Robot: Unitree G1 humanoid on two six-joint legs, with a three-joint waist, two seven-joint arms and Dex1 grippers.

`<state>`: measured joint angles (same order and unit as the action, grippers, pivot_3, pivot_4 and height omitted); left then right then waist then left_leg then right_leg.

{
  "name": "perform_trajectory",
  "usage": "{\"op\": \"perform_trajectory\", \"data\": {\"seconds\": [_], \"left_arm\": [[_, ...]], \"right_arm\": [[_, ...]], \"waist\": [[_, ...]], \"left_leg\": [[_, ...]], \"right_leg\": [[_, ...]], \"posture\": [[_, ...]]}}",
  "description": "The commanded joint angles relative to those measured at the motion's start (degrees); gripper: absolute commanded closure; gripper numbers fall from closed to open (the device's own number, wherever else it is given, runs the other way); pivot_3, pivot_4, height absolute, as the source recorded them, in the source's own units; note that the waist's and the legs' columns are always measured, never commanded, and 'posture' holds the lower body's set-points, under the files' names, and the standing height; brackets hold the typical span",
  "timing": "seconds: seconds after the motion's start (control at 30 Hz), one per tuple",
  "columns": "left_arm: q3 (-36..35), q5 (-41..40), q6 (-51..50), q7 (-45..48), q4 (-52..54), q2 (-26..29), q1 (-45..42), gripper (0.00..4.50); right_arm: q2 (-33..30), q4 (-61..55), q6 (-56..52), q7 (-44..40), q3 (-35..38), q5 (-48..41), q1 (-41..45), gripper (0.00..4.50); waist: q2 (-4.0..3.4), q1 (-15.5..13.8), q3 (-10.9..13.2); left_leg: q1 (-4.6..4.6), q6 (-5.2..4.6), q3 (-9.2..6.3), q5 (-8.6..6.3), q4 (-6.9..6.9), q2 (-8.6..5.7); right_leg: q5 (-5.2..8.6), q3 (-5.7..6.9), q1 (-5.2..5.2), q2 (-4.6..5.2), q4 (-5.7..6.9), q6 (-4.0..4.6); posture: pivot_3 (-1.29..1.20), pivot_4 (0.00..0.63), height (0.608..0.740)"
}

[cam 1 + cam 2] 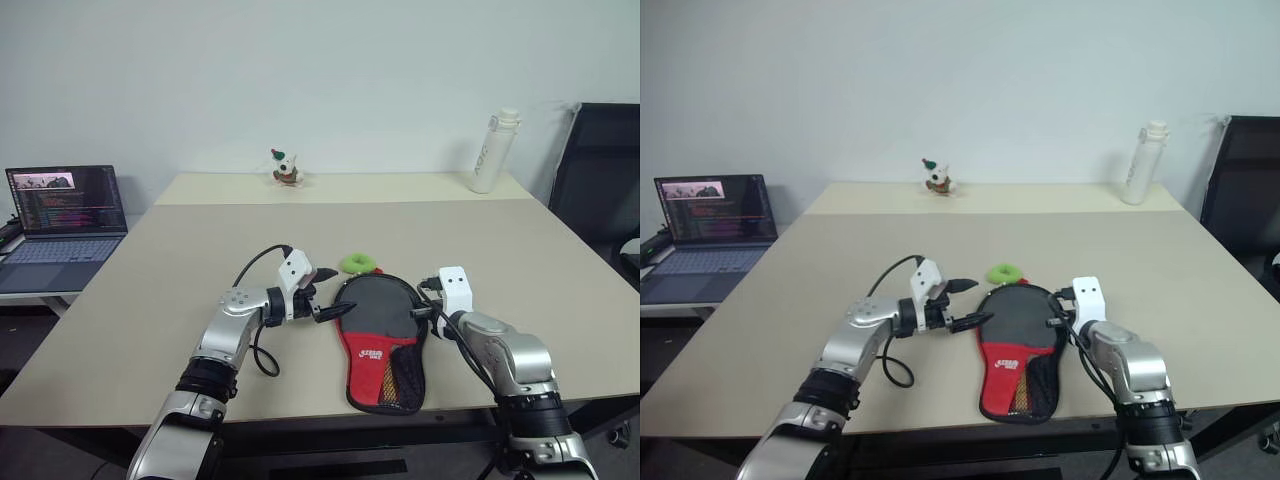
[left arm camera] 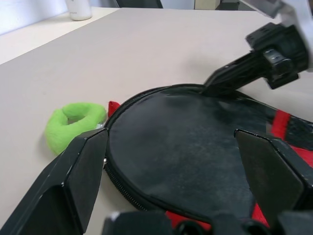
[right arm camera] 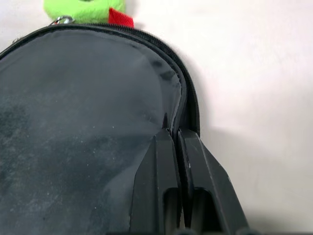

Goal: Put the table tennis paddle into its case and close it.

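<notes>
Paddle-shaped black fabric case (image 1: 380,340) with its red lettered panel and black mesh is lying flat on the beige counter (image 1: 150,290), near the front edge between the two arms. Its round end is covered by the case's own black panel. A small green ring (image 1: 359,263) is sitting just beyond the case's round end. The left gripper (image 1: 327,293) is hovering at the case's left rim with its black fingers (image 2: 83,171) spread wide, holding nothing. The right gripper (image 3: 176,134) is pinching the case's right rim, fingers (image 3: 159,166) closed on the zip edge.
</notes>
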<state>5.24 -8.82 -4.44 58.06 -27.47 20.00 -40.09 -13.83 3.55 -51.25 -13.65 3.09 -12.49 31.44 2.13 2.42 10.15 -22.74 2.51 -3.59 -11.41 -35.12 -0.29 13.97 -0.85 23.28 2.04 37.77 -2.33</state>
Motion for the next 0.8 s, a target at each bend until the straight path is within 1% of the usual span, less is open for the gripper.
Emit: {"op": "perform_trajectory", "data": {"seconds": [0.03,0.13,0.23,0.33,0.43,0.57,0.67,0.8], "left_arm": [[-0.1,-0.5,0.4,-0.1,2.7,0.2,0.1,0.0],[0.0,-0.5,0.5,-0.2,2.9,0.2,0.3,0.0],[0.1,-0.4,0.5,-0.3,3.1,0.1,0.4,0.0],[0.6,-0.2,0.8,-0.4,3.0,-0.1,0.5,0.0],[1.4,0.3,1.4,-0.6,2.7,-0.8,0.2,0.0],[3.0,1.4,2.5,-0.7,1.5,-2.1,-0.7,0.0],[4.5,2.9,3.6,-1.2,-0.9,-3.6,-1.8,0.0],[5.8,4.6,5.5,-1.4,-5.7,-5.3,-2.7,0.0]], "right_arm": [[-0.5,2.2,2.2,-1.2,-1.0,0.6,2.1,4.46],[-0.3,2.2,2.1,-2.0,-0.6,-0.1,2.4,4.46],[-0.3,0.6,1.0,-2.2,-0.4,-0.6,1.9,3.85],[-1.0,-3.2,-0.8,-2.2,-0.5,-0.9,0.7,2.84],[-2.7,-9.6,-4.0,-3.6,0.3,-2.5,-0.9,1.76],[-4.5,-17.4,-10.9,-7.8,4.5,-9.8,-1.3,0.33],[-5.8,-19.3,-15.3,-9.9,8.8,-15.0,1.1,0.33],[-6.6,-13.6,-14.6,-8.5,10.4,-15.1,6.4,0.33]], "waist": [[0.0,0.2,0.0],[0.0,0.4,0.0],[-0.01,0.5,0.0],[-0.03,0.5,0.0],[-0.1,0.2,0.1],[-0.15,-0.3,0.1],[-0.15,-0.6,0.1],[-0.16,-0.5,0.1]], "left_leg": [[0.0,0.0,0.02,0.0,0.0,0.0],[0.0,0.0,0.04,0.0,0.0,0.0],[0.01,0.0,0.03,0.0,0.0,0.01],[-0.02,0.0,0.03,0.0,0.01,0.01],[-0.11,0.0,-0.02,0.0,0.02,0.0],[-0.18,0.0,-0.01,0.0,0.02,-0.06],[-0.18,0.0,-0.04,0.0,0.02,-0.05],[-0.14,0.0,-0.01,0.0,0.01,-0.05]], "right_leg": [[0.0,-0.02,0.0,0.0,0.0,0.0],[-0.01,-0.04,0.0,0.0,0.0,0.0],[-0.01,-0.04,0.0,0.0,0.01,0.0],[0.0,-0.04,0.02,0.0,-0.01,0.0],[0.0,0.0,0.06,0.0,-0.05,0.0],[0.0,-0.01,0.08,0.05,-0.12,0.0],[0.0,0.02,0.07,0.05,-0.12,-0.01],[0.0,0.01,0.07,0.04,-0.11,-0.01]], "posture": [[0.0,0.15,0.74],[0.0,0.15,0.74],[0.0,0.15,0.74],[0.0,0.15,0.74],[0.0,0.15,0.74],[0.0,0.15,0.74],[0.0,0.15,0.74],[0.0,0.15,0.74]]}}
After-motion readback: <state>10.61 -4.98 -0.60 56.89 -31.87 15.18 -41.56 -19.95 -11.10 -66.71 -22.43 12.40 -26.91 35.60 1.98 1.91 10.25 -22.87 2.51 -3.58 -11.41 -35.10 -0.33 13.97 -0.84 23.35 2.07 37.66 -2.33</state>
